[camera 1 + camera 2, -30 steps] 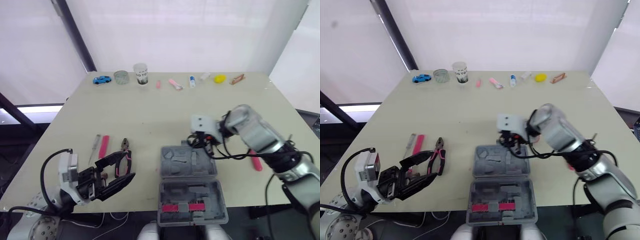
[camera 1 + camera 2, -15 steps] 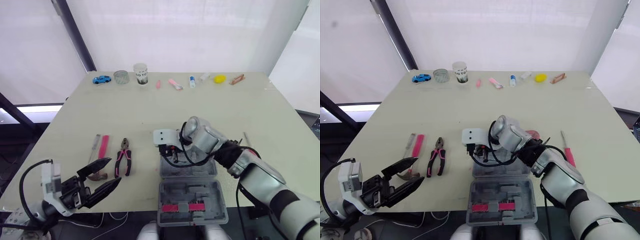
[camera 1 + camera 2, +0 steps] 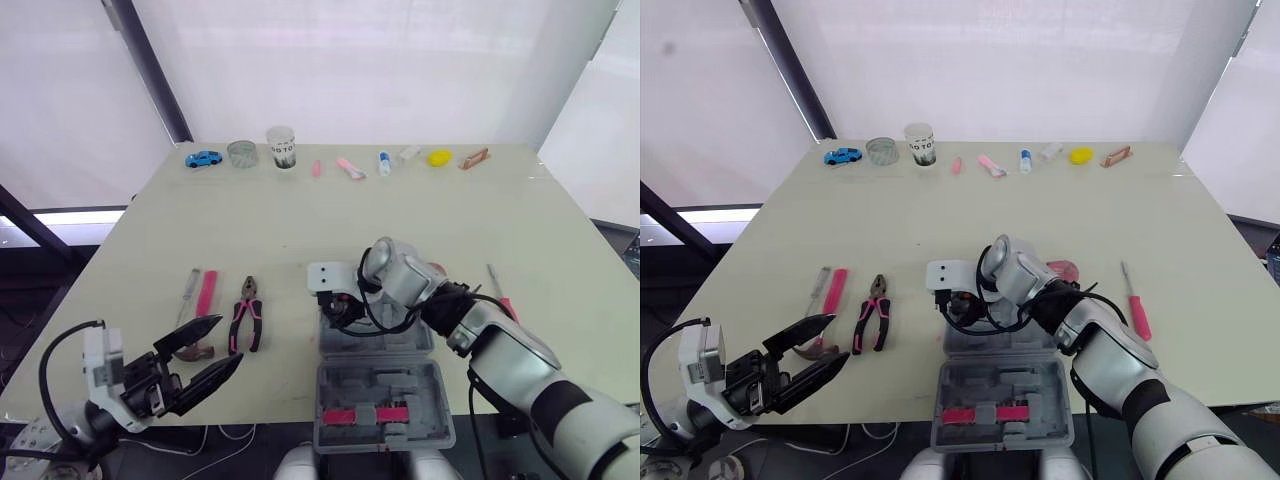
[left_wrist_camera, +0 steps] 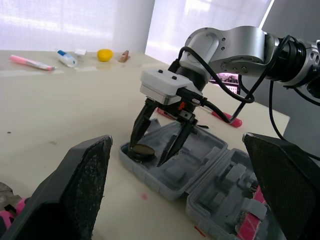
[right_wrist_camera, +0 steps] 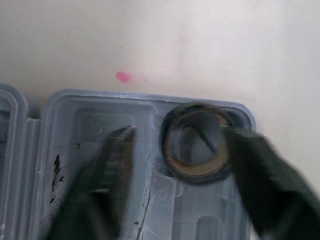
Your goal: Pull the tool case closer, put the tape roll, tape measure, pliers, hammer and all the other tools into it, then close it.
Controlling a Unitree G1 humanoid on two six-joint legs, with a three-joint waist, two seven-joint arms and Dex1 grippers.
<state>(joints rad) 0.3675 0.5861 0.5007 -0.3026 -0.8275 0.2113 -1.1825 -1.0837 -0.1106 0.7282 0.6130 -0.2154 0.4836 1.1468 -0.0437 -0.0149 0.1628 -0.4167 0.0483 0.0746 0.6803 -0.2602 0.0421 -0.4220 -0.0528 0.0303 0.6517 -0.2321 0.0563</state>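
Right gripper (image 4: 148, 149) has swung across to the far-left corner of the open grey plastic tool case (image 3: 400, 345). Fingers are spread, released, straddling the dark tape roll (image 5: 196, 172) seated in its recess. Roll looks done. Left gripper (image 3: 225, 343) is spread and empty near the pink-handled pliers (image 3: 246, 315), likely next.

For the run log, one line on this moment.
right gripper open, straddling tape roll in tool case | left gripper open | pliers out

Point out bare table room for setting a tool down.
Widest bare patch: mid-table, between the far row of small items and the tool case, pliers and hammer. Another lies right of the screwdriver. Crowded: the near edge, with the open left gripper by the hammer and the right gripper straddling the tape roll in the case.
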